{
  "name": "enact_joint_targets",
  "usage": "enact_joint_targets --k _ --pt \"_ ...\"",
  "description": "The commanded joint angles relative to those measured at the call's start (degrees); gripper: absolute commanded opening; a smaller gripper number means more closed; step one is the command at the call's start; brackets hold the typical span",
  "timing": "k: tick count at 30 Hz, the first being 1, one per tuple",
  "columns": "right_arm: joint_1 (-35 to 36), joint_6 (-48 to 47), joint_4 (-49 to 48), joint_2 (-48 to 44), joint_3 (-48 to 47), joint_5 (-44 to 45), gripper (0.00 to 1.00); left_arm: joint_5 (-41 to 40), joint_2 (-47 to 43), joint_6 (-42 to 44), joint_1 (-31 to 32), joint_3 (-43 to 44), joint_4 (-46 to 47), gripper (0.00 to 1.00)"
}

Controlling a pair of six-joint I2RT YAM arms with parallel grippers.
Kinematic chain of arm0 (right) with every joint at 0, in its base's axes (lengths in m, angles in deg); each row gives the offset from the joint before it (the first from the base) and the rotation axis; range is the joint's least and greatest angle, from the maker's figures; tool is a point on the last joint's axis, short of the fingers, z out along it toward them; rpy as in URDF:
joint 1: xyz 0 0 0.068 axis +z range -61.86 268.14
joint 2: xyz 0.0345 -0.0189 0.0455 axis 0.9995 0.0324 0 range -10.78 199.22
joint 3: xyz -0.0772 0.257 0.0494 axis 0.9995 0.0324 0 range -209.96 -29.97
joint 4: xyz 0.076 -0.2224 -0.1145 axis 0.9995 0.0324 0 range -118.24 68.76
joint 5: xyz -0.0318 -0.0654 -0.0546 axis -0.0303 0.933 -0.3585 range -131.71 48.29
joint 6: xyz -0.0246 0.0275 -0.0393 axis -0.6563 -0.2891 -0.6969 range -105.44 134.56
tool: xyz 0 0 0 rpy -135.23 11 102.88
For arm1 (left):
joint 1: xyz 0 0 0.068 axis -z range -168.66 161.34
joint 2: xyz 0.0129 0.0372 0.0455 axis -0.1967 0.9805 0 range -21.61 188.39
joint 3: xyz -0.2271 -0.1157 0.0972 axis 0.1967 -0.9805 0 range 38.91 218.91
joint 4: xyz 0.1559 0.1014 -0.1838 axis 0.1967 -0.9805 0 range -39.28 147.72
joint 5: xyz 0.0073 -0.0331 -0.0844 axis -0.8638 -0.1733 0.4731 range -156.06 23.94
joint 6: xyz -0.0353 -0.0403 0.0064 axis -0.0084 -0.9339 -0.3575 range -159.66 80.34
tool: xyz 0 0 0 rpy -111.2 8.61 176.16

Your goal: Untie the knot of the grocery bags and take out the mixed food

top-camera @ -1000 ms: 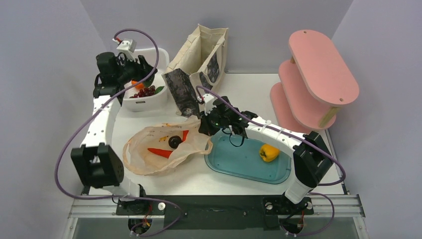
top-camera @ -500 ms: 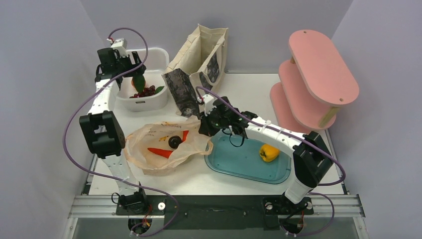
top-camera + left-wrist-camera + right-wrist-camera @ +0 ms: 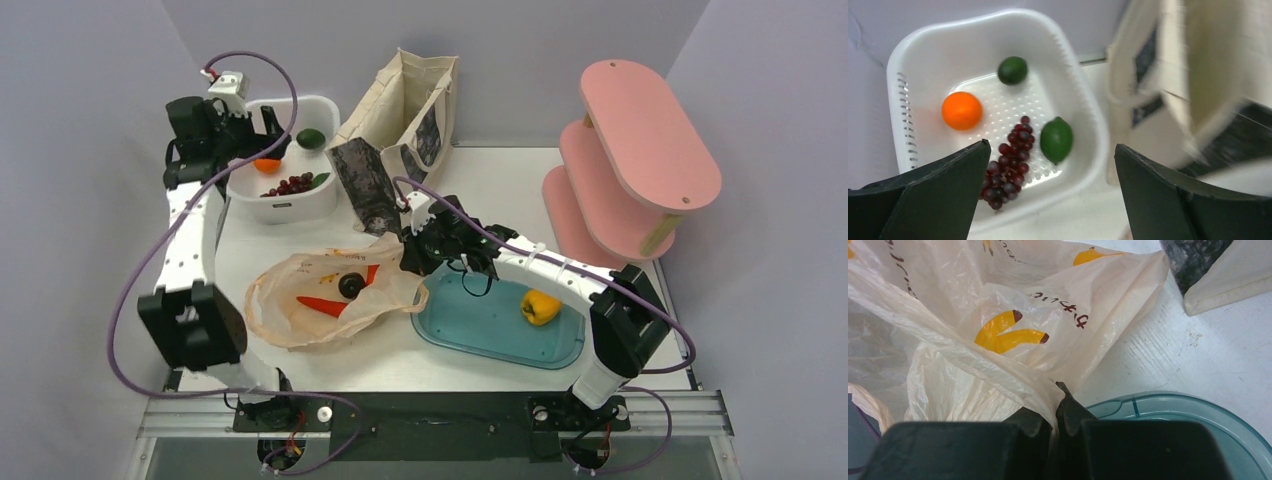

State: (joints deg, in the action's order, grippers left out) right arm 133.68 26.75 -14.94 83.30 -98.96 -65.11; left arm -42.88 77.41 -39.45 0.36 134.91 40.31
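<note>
Step (judged): drop-off at the white basket [image 3: 1083, 100] looked done; the next reach would go back to the plastic bag [image 3: 280, 300].
How to do it well: the left arm was best lifted clear of the basket rim before any swing toward the bag. A carrot should be approached with wide fingers across its middle, so that no film is pinched. The right pinch was best held taut and raised so the mouth gaped.
Left gripper [image 3: 1050, 146]: fingers spread wide, nothing between them.
Right gripper [image 3: 1057, 390]: fingers clamped on a fold of the bag's edge.
Left arm pose: stretched to the upper left of the overhead frame, wrist tipped down over the basket.
Right arm pose: bent across the centre, wrist low at the bag's right edge, just beside the teal tray [image 3: 470, 335].
Bag: lay centre-left, mouth slack and open; no knot was made out.
Food inside: two carrots [image 3: 320, 305] and a dark round item [image 3: 351, 285] were seen through the open mouth.
Avocado [image 3: 1012, 70]: lay in the basket's far part, apart from the fingers, near an orange fruit [image 3: 962, 110] and grapes [image 3: 1010, 170].
Canvas tote [image 3: 415, 100]: stood open at upper centre; contents not seen.
Risk (judged): thin film could slip from the pinch or tear.
</note>
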Motion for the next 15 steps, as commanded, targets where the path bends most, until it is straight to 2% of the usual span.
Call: enact_joint_targets --k 1,3,4,6,8,11,12,15 --pt "1.90 -2.93 -2.26 -3.74 -1.45 0.46 0.00 15.33 -23.90 9.68 0.20 -11.12 -4.80 0.95" --pt "3.18 -4.85 -1.56 -4.27 -1.86 0.78 0.00 17.72 -35.36 13.16 0.77 -16.71 -8.39 0.95" --pt "4.06 -5.58 -1.32 -4.57 -1.99 0.97 0.00 19.06 -37.97 14.03 1.24 -18.13 -9.99 0.95" --pt "5.42 -7.82 -0.50 -4.76 -2.28 1.57 0.00 22.09 -44.57 17.56 2.05 -21.84 -16.94 0.97" --pt "6.20 -8.99 -0.04 -4.83 -2.30 2.08 0.00 25.55 -50.26 25.58 3.28 -24.19 -26.92 0.97" --pt "6.52 -8.70 0.93 -4.96 -2.35 1.93 0.00 28.37 -58.27 52.01 6.06 -27.33 -48.65 0.97" --pt "6.72 -8.92 1.16 -5.29 -2.22 1.88 0.00 27.43 -59.66 54.16 6.67 -29.51 -51.60 0.97" --pt "7.69 -11.03 2.27 -6.74 -1.28 2.50 0.00 22.62 -63.81 54.70 8.37 -34.10 -51.82 0.97"
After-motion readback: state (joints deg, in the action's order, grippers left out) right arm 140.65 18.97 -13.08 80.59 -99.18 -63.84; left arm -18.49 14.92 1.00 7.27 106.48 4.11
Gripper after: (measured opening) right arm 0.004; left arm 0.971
